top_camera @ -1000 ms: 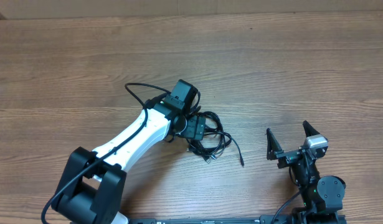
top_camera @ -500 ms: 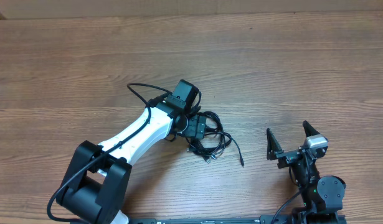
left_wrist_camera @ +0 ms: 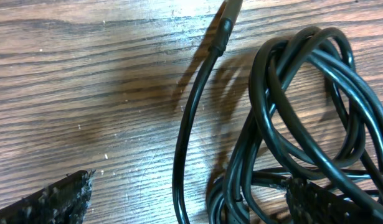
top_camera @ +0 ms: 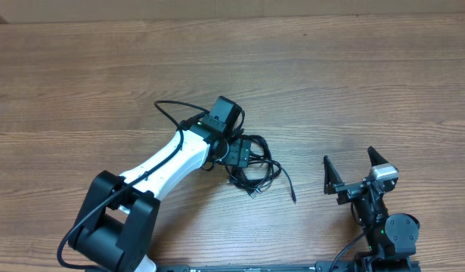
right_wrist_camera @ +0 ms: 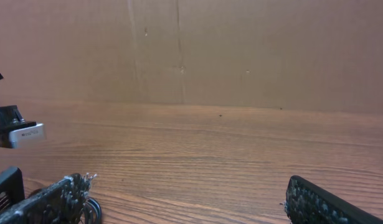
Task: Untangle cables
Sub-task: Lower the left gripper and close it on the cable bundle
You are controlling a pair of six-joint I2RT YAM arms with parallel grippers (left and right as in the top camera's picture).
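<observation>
Left gripper (left_wrist_camera: 185, 205) is spread wide and hasn't got hold of anything. In the wrist view its two textured fingertips (left_wrist_camera: 48, 200) sit at opposite bottom corners. The cables (left_wrist_camera: 303, 93) are a looped black bundle lying on the wooden table (left_wrist_camera: 85, 74) between the fingers, crowded over toward the right-hand one. That fingertip looks like it's touching or overlapping the lowest loops, but I can't really tell. One single strand (left_wrist_camera: 185, 137) runs straight out ahead of the gripper, roughly mid-gap, ending in a small plug (left_wrist_camera: 227, 22).

From overhead you get what the wrist cam misses. The tangle pokes out past the left wrist on the side toward the other arm, and a loose cable end (top_camera: 292, 195) trails off toward the right gripper (top_camera: 351, 168). But the left fingers are hidden under the wrist body there, so only the wrist cam shows how far apart they are.

Right gripper is spread wide too and holds nothing. It's parked well apart from the tangle, and its wrist cam shows mostly bare table and a brown wall (right_wrist_camera: 241, 50), with part of the left arm and some cable at the left edge.

Versus a second ago, the left arm's base end has shifted a bit. The tangle and the right arm look the same. Half a second ago is basically identical.
</observation>
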